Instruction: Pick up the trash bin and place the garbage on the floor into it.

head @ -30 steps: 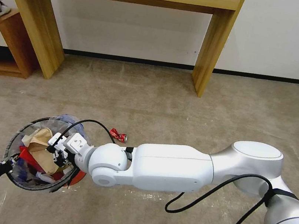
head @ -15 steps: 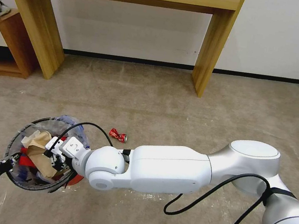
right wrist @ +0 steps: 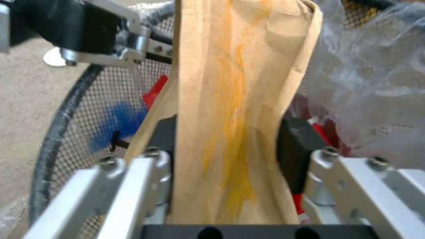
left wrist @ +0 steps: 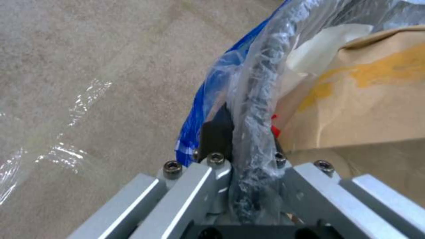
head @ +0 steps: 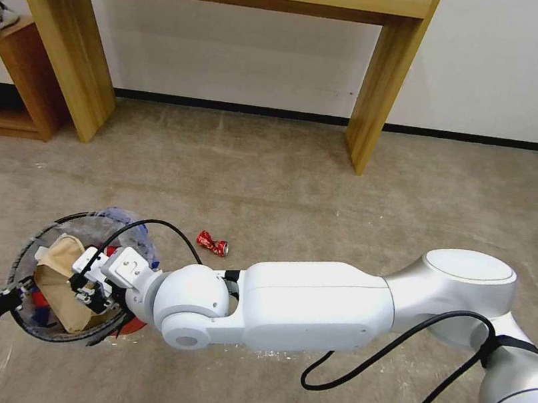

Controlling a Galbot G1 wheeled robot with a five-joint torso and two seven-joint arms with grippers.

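Note:
The trash bin (head: 23, 257), with dark mesh and a clear liner, hangs at lower left above the floor (head: 298, 186). My left gripper (head: 10, 299) is shut on its near rim. The left wrist view shows that gripper (left wrist: 242, 132) clamping the bagged rim (left wrist: 259, 83). My right gripper (head: 84, 289) reaches over the bin's mouth, opening around a tan paper packet (head: 59, 271). In the right wrist view the packet (right wrist: 230, 99) stands between the fingers (right wrist: 296, 139), inside the mesh (right wrist: 102, 99). Red wrappers lie under it. A crushed red can (head: 212, 243), one piece of the garbage, lies on the carpet beyond the bin.
A wooden table stands at the back wall on two legs (head: 69, 50) (head: 377, 89). A low wooden shelf (head: 11, 75) is at the far left. A black cable (head: 394, 355) loops off my right forearm. Open carpet lies ahead and to the right.
My right gripper has moved left and a little up over the bin, and is opening to let go of the tan packet. The left gripper and the can stay where they were.

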